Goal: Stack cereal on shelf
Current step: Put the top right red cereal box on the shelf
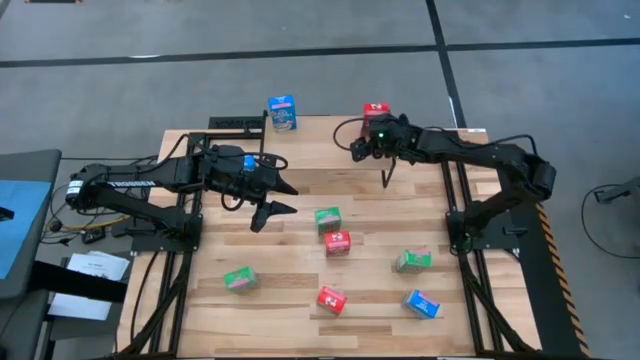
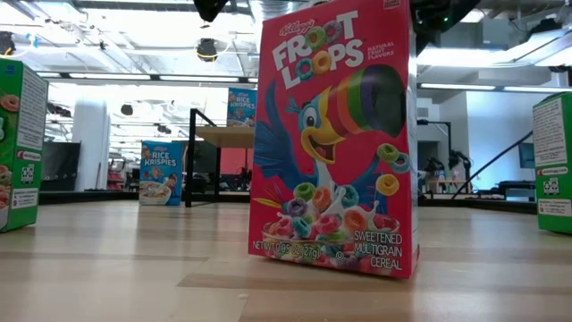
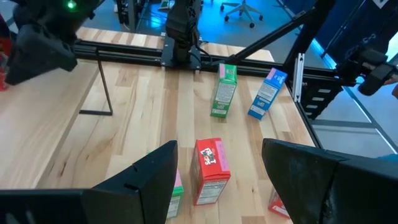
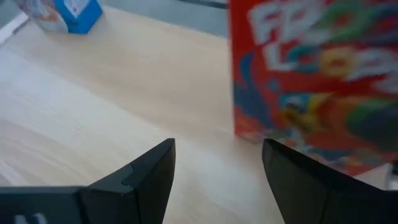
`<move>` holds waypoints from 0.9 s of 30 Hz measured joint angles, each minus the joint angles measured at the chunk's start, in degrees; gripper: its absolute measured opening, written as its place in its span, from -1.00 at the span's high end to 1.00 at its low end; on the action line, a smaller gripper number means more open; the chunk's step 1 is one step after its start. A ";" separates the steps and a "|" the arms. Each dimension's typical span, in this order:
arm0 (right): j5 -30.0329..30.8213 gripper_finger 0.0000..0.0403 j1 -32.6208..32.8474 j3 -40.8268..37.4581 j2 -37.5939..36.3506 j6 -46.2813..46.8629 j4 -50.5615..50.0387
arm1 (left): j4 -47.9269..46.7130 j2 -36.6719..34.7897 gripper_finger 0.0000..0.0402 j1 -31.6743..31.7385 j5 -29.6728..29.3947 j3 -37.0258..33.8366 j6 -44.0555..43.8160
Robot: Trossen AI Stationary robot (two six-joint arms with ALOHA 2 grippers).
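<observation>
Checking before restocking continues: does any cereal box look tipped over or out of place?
Yes. The green box at the table's near left stands upright; the near-right blue box sits askew. No spill or damage shows.

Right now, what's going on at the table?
Both arms are over the table with open fingers, holding nothing. The right gripper is at the far edge beside a red box standing on the shelf; a blue box also stands there. The left gripper hangs above mid-table near a green box and a red one. More boxes remain scattered on the tabletop, so stacking has barely begun.
</observation>
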 joint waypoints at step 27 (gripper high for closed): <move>0.74 -0.32 0.00 0.00 0.18 -0.34 6.76 | 0.00 0.00 -0.12 0.00 0.00 0.00 0.00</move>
